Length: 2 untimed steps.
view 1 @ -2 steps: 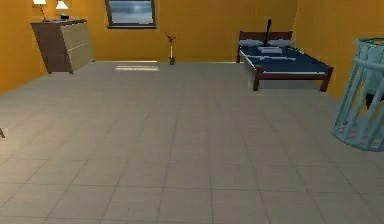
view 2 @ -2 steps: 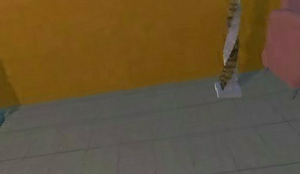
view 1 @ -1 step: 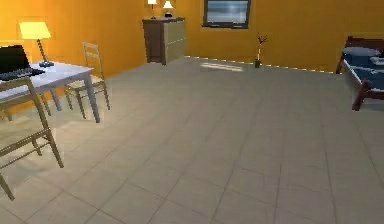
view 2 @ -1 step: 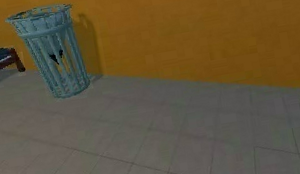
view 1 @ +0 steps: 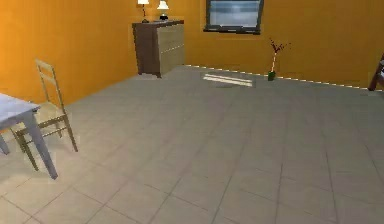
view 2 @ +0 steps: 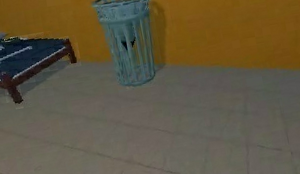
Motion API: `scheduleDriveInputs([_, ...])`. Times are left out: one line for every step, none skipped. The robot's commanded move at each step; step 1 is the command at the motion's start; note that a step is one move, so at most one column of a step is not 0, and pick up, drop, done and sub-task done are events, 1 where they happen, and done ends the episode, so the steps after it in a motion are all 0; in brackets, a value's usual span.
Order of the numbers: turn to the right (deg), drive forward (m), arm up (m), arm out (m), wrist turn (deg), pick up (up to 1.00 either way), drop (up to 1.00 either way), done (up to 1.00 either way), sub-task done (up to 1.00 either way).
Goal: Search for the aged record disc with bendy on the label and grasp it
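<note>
Tiles cover the floor [view 1: 230,150] in the forward view, and the walls [view 1: 70,40] are orange. On that view's left, a pale table [view 1: 15,112] stands with a wooden chair [view 1: 52,98] just beside it. Far back, a brown dresser [view 1: 160,47] stands against the wall with two small lamps [view 1: 145,8] on top. Near it is a window [view 1: 234,14]. Below the window a flat pale thing [view 1: 228,79] lies on the floor, maybe a little mat. A thin red plant [view 1: 273,58] stands close by.

In the arm side view I see a bed [view 2: 12,59] with a dark blue cover at the left. A light blue wire bin [view 2: 130,38] stands by the wall, near the bed, with something dark inside. I cannot tell where the record disc is. I cannot tell how my gripper stands.
</note>
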Motion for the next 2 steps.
scheduleDriveInputs([0.0, 1.00, 0.00, 0.00, 0.0, 0.00, 0.00, 0.00, 0.00])
scheduleDriveInputs([-3.0, 0.00, 0.00, 0.00, 0.0, 0.00, 0.00, 0.00, 0.00])
